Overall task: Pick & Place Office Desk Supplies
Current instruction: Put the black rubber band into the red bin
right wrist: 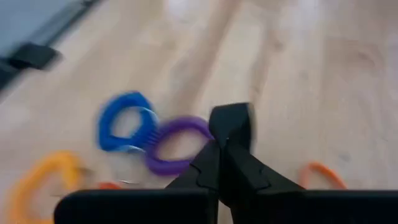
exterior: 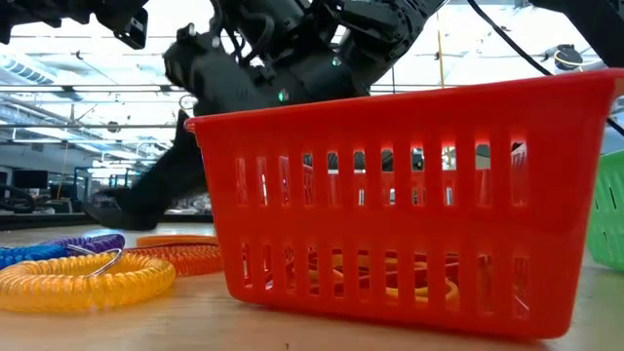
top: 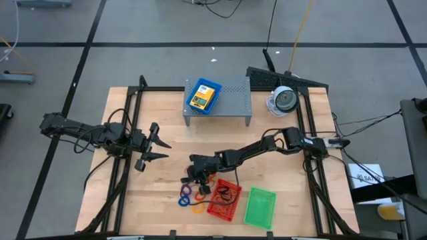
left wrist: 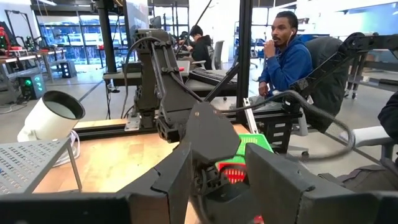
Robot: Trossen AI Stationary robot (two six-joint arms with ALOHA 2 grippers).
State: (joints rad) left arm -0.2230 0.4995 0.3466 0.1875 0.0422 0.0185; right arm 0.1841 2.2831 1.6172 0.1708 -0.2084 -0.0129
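- We're looking at the red mesh tray [top: 223, 199] near the front edge of the counter [top: 153, 200]; from above it holds a dark tangle, and the table-height view shows orange coils low behind its slats.
- Just beside it, on the right arm's side, sits the green mesh tray [top: 260, 207]; we can't make out anything inside it.
- Up on the grey perforated shelf [top: 230, 100] at the back, a blue tray [top: 203, 95] carries a yellow multimeter.
- Beside the shelf stands the round white-and-grey device [top: 284, 100].
- Loose coil rings lie on the counter just next to the red tray: a blue ring [right wrist: 123, 127], a purple ring [right wrist: 177, 146] touching it, and a yellow-orange ring [exterior: 83, 280].
- The right gripper [right wrist: 227, 140] hovers over those rings, jaws pressed together, with nothing visible between them; its tip overlaps the purple ring's edge in its own wrist view.
- The left gripper [top: 152, 148] waits well apart on the left side of the counter, jaws apart and empty.
- Only the low view shows a wire clip on the yellow-orange ring.
- Only the left wrist view shows a seated person in a blue hoodie [left wrist: 287, 62] beyond the counter.
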